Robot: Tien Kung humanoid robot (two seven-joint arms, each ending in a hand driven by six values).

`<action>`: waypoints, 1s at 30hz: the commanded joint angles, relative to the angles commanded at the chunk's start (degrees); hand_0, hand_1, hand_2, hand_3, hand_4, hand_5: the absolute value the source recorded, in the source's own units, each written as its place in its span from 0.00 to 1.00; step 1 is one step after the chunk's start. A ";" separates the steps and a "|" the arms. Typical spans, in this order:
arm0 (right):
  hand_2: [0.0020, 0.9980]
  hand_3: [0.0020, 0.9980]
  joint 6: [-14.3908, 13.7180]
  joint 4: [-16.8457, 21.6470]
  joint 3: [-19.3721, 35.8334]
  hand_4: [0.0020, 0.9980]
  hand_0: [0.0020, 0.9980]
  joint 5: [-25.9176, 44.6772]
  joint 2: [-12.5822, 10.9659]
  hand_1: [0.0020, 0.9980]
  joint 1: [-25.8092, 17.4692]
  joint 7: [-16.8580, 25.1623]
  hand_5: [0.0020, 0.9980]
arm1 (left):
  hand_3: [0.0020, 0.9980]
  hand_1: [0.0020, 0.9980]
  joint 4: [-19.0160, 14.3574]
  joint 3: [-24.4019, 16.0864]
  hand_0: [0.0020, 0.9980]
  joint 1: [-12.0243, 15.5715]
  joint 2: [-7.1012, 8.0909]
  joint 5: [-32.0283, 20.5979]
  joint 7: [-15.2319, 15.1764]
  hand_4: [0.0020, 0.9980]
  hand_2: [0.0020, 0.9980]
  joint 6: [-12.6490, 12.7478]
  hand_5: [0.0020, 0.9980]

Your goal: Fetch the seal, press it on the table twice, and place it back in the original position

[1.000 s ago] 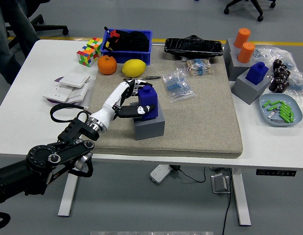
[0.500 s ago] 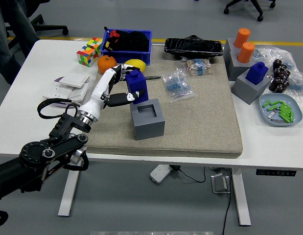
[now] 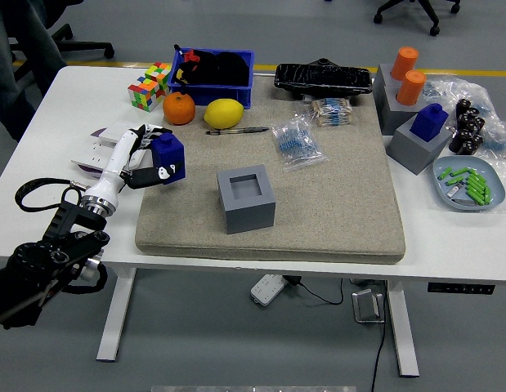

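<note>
My left hand [image 3: 148, 160] is shut on the blue seal [image 3: 168, 158] and holds it above the left edge of the beige mat [image 3: 334, 204]. The seal is upright, with its narrow top up. Its grey base block [image 3: 246, 198] stands empty on the mat, to the right of the hand, with its square hollow showing. My right arm is out of view.
White switch plates [image 3: 114, 140] lie just left of the hand. An orange [image 3: 179, 108], a lemon [image 3: 223, 113], a pen [image 3: 238, 130], a cube puzzle [image 3: 149, 86] and a blue bin [image 3: 213, 69] stand behind. More seals on grey blocks [image 3: 422, 135] are at the right.
My left hand lifted the blue seal out of the grey block and carried it left, from over the block to the mat's left edge.
</note>
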 joint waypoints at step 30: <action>0.64 0.61 -0.10 0.12 0.17 0.72 0.72 -0.14 -0.06 0.64 0.07 0.18 0.50 | 0.58 0.41 -4.91 2.02 0.60 3.01 1.57 0.42 -0.55 0.65 0.38 -0.27 0.00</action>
